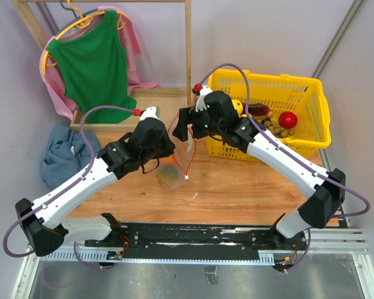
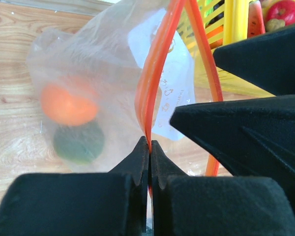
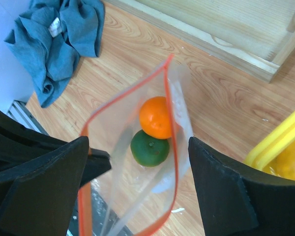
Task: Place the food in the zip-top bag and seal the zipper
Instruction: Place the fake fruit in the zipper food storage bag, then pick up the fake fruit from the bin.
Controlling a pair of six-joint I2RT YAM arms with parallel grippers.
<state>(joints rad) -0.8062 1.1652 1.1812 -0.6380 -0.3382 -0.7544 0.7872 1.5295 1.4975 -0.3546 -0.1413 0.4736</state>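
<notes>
The clear zip-top bag hangs upright over the wooden table with its mouth open. An orange fruit and a green fruit lie at its bottom; they also show through the plastic in the left wrist view as the orange and the green. My left gripper is shut on the orange-red zipper strip partway along one side of the mouth. My right gripper is open and empty, straddling the open mouth from above. More food lies in the yellow basket: a red fruit, a yellow one, a dark purple one.
The yellow lattice basket stands at the back right. A blue cloth lies at the table's left edge, also in the right wrist view. A wooden rack with a green top stands at the back left.
</notes>
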